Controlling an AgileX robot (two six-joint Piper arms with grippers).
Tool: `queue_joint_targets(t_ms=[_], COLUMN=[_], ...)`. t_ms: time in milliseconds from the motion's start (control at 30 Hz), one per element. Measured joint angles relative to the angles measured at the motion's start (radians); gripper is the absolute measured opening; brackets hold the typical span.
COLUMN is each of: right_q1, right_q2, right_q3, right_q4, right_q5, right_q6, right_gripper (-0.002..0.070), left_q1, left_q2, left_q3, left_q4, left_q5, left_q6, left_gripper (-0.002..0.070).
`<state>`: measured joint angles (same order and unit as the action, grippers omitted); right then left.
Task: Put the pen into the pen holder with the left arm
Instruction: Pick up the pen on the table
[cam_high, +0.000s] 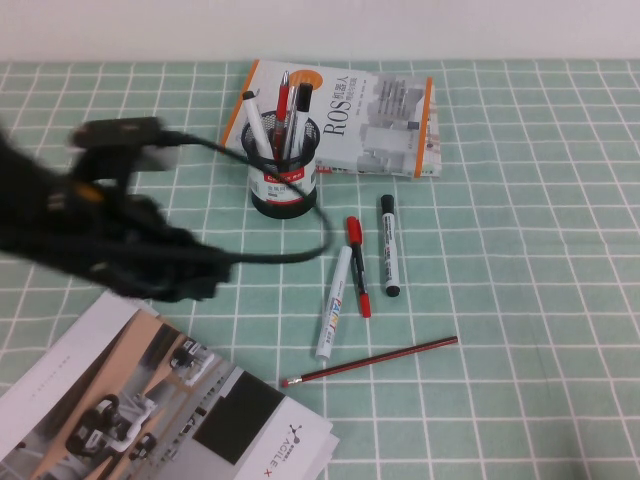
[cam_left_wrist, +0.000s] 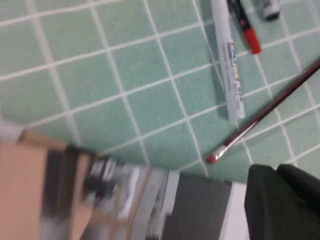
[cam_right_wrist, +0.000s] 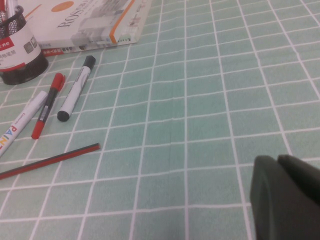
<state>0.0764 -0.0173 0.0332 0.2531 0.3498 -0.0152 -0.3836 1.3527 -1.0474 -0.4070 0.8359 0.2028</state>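
Observation:
The pen is a white marker with coloured lettering. It lies flat on the green checked cloth, beside a slim red-capped pen. It also shows in the left wrist view and the right wrist view. The pen holder is a black mesh cup with a red label. It stands upright behind the pen with several pens in it, and its edge shows in the right wrist view. My left gripper is blurred, shut and empty, left of the pen, over the magazine's edge. My right gripper is shut and empty, out of the high view.
A black-capped marker lies right of the red-capped pen. A red pencil lies in front of the pen. A book lies behind the holder. An open magazine covers the front left. A black cable loops past the holder.

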Motion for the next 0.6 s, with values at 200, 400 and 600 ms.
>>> queue_joint_targets(t_ms=[200, 400, 600], right_q1=[0.000, 0.000, 0.000], right_q2=[0.000, 0.000, 0.000], right_q3=[0.000, 0.000, 0.000], right_q4=[0.000, 0.000, 0.000], right_q5=[0.000, 0.000, 0.000], right_q6=[0.000, 0.000, 0.000], right_gripper=[-0.0020, -0.0020, -0.0020], left_q1=[-0.184, -0.272, -0.304], left_q2=[0.248, 0.433, 0.574], left_q3=[-0.209, -0.373, -0.527], left_q4=[0.162, 0.230, 0.255], left_q5=[0.029, 0.043, 0.140], left_q6=[-0.137, -0.179, -0.152], left_gripper=[-0.0003, 0.0000, 0.0217])
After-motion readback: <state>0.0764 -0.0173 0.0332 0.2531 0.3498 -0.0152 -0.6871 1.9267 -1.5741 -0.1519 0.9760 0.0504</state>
